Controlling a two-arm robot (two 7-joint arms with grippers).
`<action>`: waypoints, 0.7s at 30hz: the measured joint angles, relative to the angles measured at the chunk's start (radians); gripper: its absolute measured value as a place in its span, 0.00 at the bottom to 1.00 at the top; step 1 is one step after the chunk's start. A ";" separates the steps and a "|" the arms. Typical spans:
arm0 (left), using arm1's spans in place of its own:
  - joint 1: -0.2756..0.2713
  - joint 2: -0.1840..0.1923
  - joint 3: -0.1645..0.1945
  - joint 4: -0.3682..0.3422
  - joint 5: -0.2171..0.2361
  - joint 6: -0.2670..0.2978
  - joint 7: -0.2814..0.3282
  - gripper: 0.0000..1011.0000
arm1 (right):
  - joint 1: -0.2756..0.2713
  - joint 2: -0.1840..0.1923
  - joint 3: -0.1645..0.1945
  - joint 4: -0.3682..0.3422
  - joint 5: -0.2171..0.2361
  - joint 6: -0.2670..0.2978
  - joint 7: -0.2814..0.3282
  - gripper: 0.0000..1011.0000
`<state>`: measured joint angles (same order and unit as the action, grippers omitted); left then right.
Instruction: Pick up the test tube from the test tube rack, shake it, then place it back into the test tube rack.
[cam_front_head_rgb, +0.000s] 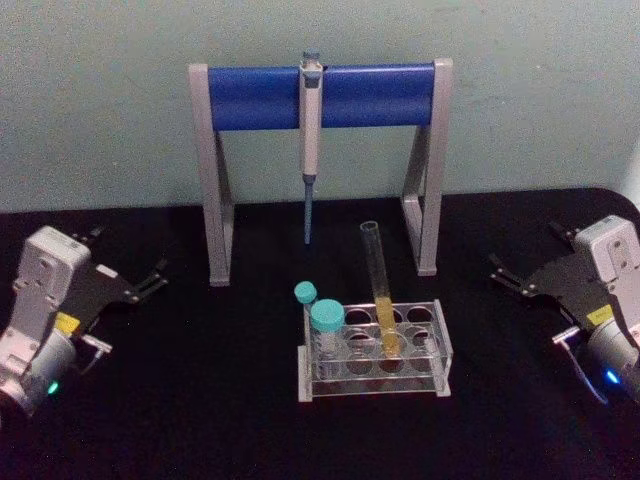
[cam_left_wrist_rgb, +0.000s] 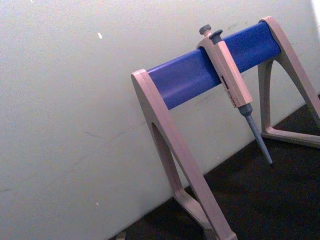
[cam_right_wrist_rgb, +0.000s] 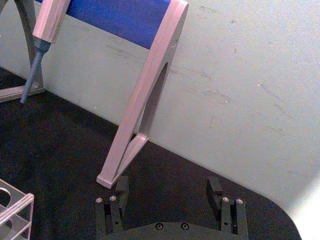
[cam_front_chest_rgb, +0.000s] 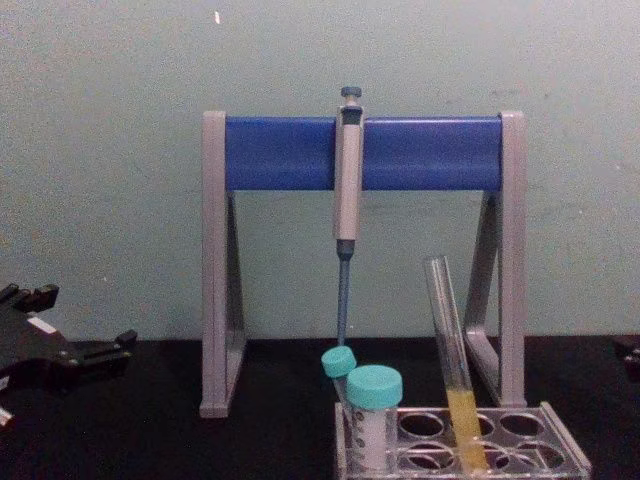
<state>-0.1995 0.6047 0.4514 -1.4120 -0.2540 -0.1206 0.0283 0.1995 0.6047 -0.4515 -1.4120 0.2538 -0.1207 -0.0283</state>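
Black table (cam_front_head_rgb: 200, 410): the test tube (cam_front_head_rgb: 379, 285) leans in the test tube rack (cam_front_head_rgb: 443, 352) at centre, well apart from left gripper (cam_front_head_rgb: 153, 278) and right gripper (cam_front_head_rgb: 500, 272), each parked at its own side with fingers spread.

- This was a laboratory bench setup.
- A pipette (cam_front_head_rgb: 311, 140) hung from a grey-and-blue stand (cam_front_head_rgb: 250, 97) against a plain pale wall (cam_front_head_rgb: 100, 100).
- A glass test tube (cam_front_head_rgb: 380, 290) holding yellow liquid leaned in a clear test tube rack (cam_front_head_rgb: 372, 388), beside teal-capped tubes (cam_front_head_rgb: 327, 318).
- Everything stood on a black table (cam_front_head_rgb: 200, 410).
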 joint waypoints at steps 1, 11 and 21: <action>0.000 0.000 0.000 0.000 0.000 0.000 0.000 0.99 | 0.000 0.000 0.000 0.000 0.000 0.000 0.000 0.99; 0.000 0.000 0.000 0.000 0.000 0.000 0.000 0.99 | 0.000 0.000 0.000 0.000 0.000 0.000 0.000 0.99; 0.000 0.000 0.000 0.000 0.000 0.000 0.000 0.99 | 0.000 0.000 0.000 0.000 0.000 0.000 0.000 0.99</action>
<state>-0.1995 0.6047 0.4514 -1.4120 -0.2539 -0.1205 0.0283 0.1995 0.6047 -0.4514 -1.4120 0.2539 -0.1205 -0.0283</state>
